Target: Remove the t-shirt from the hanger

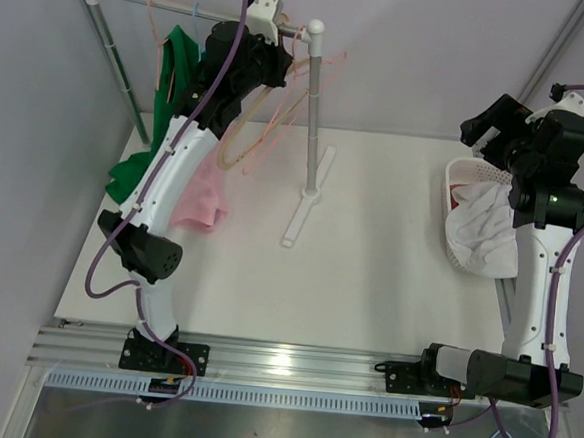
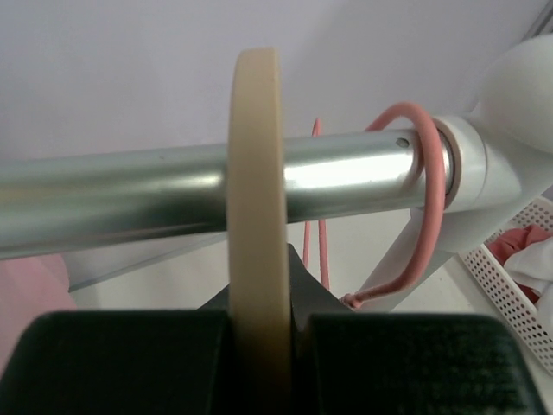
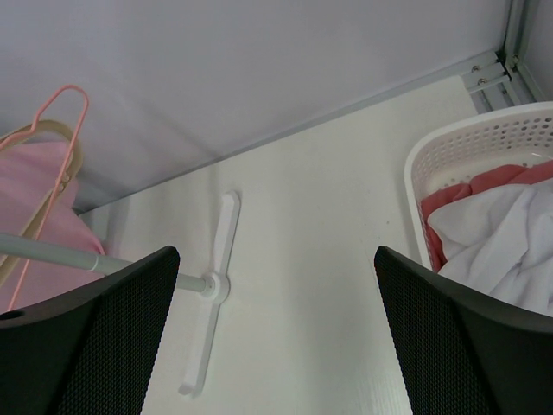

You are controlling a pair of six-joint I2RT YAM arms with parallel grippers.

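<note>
A beige hanger (image 2: 257, 173) hooks over the metal rail (image 2: 130, 190), and my left gripper (image 2: 259, 322) is shut on its hook. From above, that gripper (image 1: 269, 22) sits at the rail's right end and the hanger's body (image 1: 222, 149) hangs bare below it. A pink t-shirt (image 1: 201, 198) droops under my left arm, and a green t-shirt (image 1: 152, 139) hangs further left. My right gripper (image 3: 276, 328) is open and empty, raised over the table beside the basket (image 3: 449, 143). A white t-shirt (image 3: 501, 251) lies in that basket.
A pink wire hanger (image 2: 428, 173) hooks over the rail end next to the beige one. The rack's post and white foot (image 1: 308, 205) stand mid-table. The white basket (image 1: 457, 180) at the right also holds a red garment (image 3: 449, 203). Grey walls close in on the left and behind.
</note>
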